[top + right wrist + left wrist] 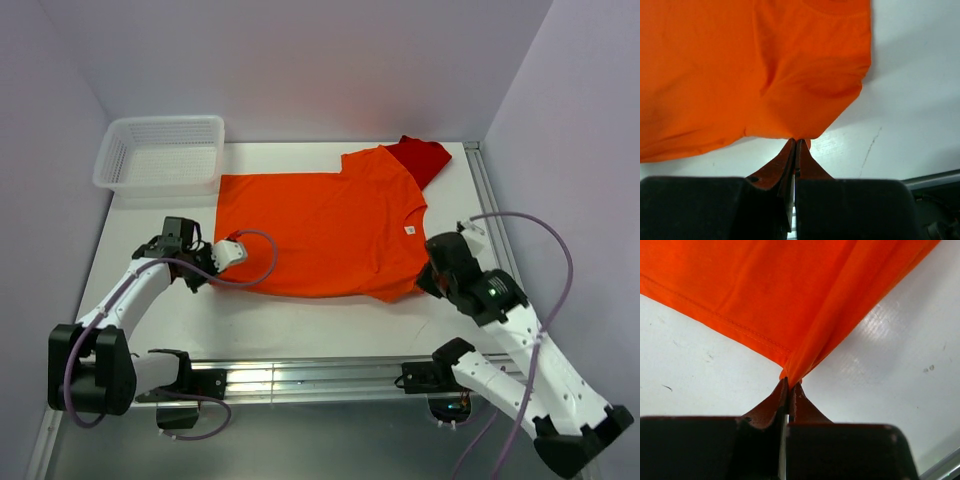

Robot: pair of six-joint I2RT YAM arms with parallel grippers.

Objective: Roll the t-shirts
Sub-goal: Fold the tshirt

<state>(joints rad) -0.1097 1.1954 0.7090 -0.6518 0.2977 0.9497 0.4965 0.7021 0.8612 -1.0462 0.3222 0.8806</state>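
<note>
I see the smooth bright orange cloth t-shirt (330, 225) spread flat across the middle of the glossy white table (200, 320), its stitched hem corner toward the left edge clamped in my left gripper (789, 385), its near sleeve's edge toward the right edge pinched in my right gripper (796, 142).
</note>
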